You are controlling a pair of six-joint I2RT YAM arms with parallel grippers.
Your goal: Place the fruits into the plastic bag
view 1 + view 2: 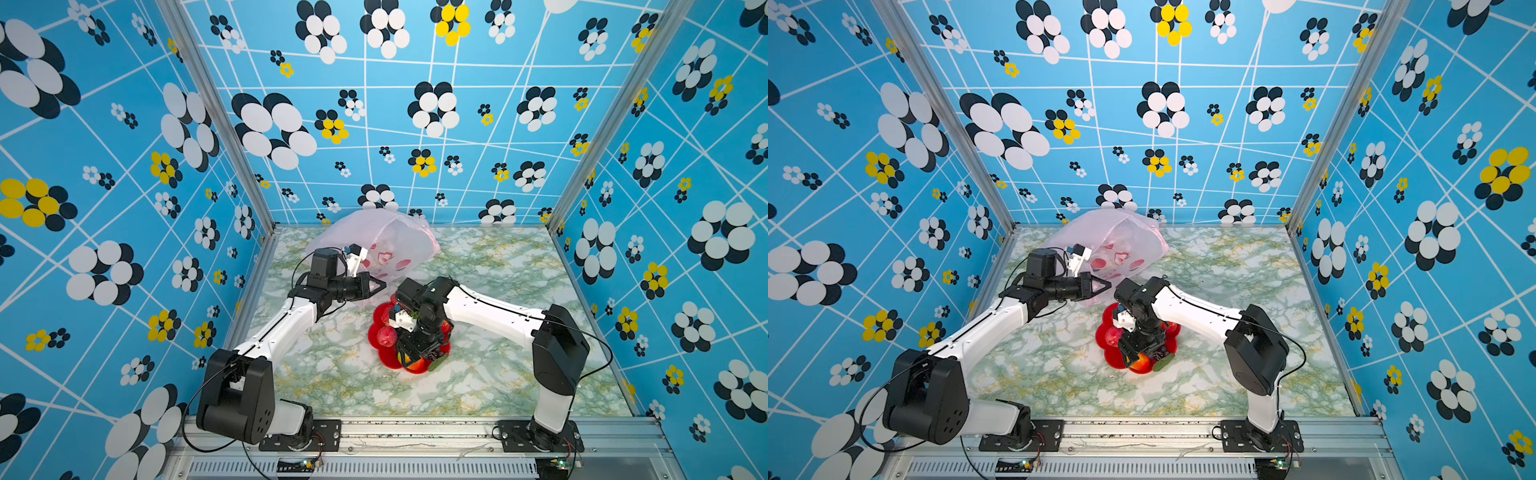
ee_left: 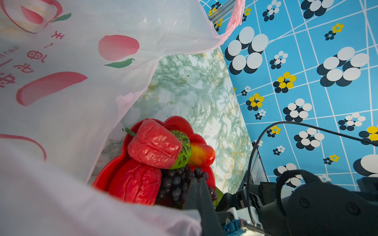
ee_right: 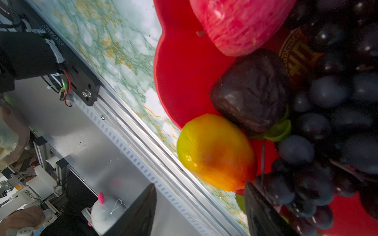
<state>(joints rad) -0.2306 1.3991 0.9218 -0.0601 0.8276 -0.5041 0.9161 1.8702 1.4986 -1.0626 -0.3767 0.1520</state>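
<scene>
Now the left tool [image 1: 380, 286] is clamped tight, seemingly pinching the plastic bag [image 1: 386, 237] by its rim to lift the mouth. The right tool [image 3: 200, 190] gapes wide, empty, over the mango [image 3: 214, 151], with the fruits [image 3: 241, 24] heaped on the plate [image 3: 180, 71] at the bag's five o'clock.

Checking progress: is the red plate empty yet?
Not empty: an apple, a mango, grapes and a dark brown fruit lie on the plate.
</scene>
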